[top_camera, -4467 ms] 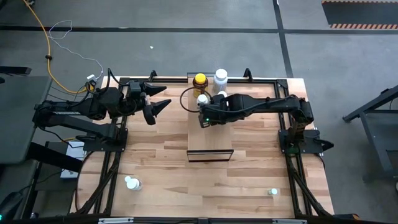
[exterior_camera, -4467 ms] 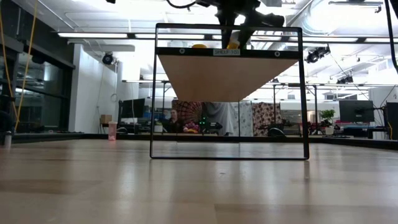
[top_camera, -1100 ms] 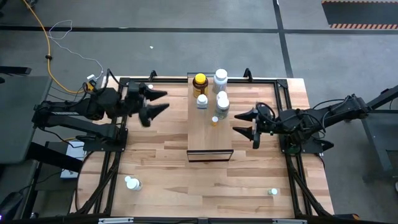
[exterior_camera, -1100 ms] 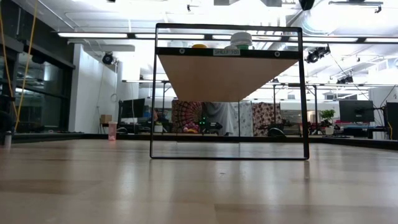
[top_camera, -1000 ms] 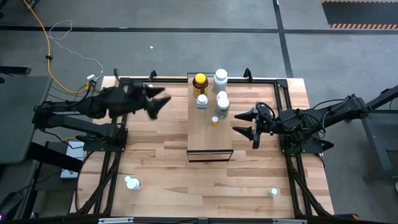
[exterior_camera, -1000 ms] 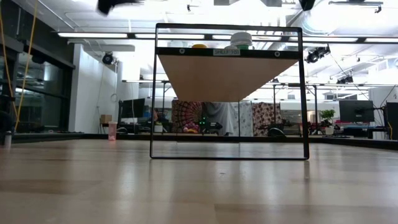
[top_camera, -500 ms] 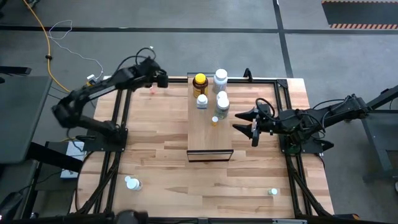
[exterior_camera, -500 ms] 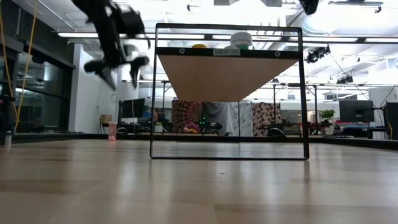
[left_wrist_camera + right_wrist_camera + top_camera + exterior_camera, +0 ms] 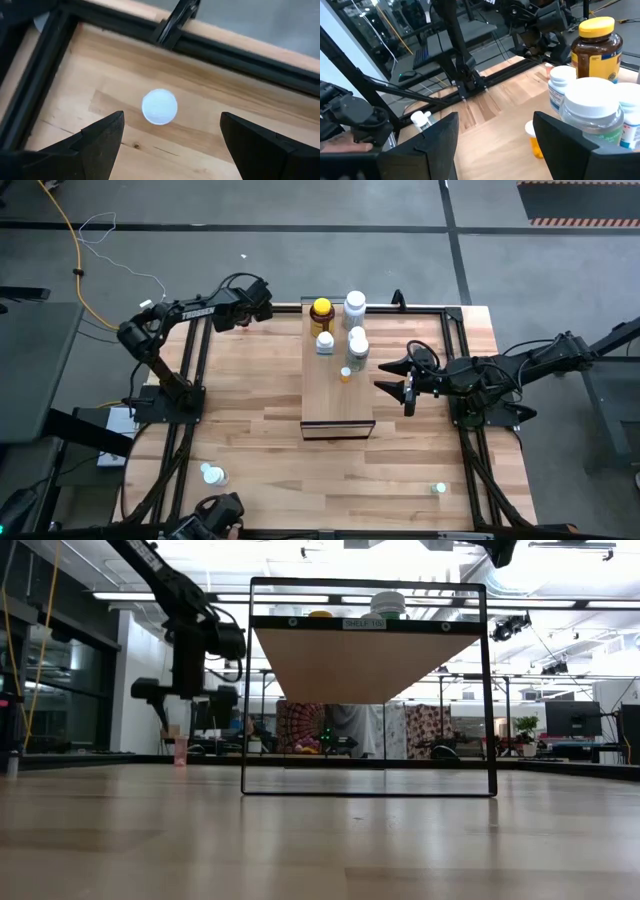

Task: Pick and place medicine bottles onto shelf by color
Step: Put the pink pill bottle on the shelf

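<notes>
We are looking first at the far left corner of the table, where the left gripper is hanging over a small bottle with a white cap. In the left wrist view its jaws are standing spread wide, with the cap lying between the two fingers and touching neither. In the low view the same gripper is hovering above a tiny pinkish bottle at the table's far edge.

Near the front left corner a white-capped bottle is standing upright, well apart from everything else.

Moving to the middle, we are seeing the shelf carrying six bottles at its far end: an amber bottle with a yellow cap, a white bottle beside it, two small white ones, a larger white one, and a tiny orange bottle nearest the front.

To the right of the shelf, the right gripper is hanging level with its jaws spread and empty, pointing toward the shelf and well apart from the bottles.

Near the front right corner, a small greenish bottle is standing alone on the table.
</notes>
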Motion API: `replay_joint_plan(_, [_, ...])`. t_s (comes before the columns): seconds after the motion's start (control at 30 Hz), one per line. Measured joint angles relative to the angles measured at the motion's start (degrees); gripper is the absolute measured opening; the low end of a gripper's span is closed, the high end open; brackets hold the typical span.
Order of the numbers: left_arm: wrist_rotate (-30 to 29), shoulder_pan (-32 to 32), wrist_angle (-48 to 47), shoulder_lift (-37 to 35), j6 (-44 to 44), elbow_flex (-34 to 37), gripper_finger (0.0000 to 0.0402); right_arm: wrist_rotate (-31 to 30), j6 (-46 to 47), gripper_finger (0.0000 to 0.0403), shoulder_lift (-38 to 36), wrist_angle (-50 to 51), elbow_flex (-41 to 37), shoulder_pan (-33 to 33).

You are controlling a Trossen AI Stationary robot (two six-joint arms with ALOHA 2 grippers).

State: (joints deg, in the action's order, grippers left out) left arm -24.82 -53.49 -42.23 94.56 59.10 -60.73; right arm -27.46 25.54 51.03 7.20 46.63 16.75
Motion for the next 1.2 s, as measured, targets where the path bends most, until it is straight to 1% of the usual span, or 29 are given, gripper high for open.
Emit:
replay_joint_plan(0.4, [-2.80,-0.07,0.93,6.13,6.22,0.00,0.0317,0.00,0.10,0.0248,0.02,1.23,0.00,0.00])
replay_joint_plan(0.6, [-2.90,-0.91,5.01,8.11,5.01,0.00,0.0282,0.00,0.22,0.0247,0.02,1.24,0.00,0.00])
replay_joint_plan(0.73, [-4.12,-1.28,6.35,8.14,3.42,0.00,0.0257,-0.04,2.72,0.0247,0.02,1.24,0.00,0.00])
replay_joint_plan(0.9, [-3.49,-1.67,6.25,8.14,1.33,0.00,0.0236,-0.04,2.95,0.0247,0.02,2.26,0.02,0.00])
replay_joint_plan(1.2, [-2.63,-1.62,5.92,8.14,0.40,0.00,0.0194,-0.09,2.97,0.0247,0.02,2.95,0.02,0.00])
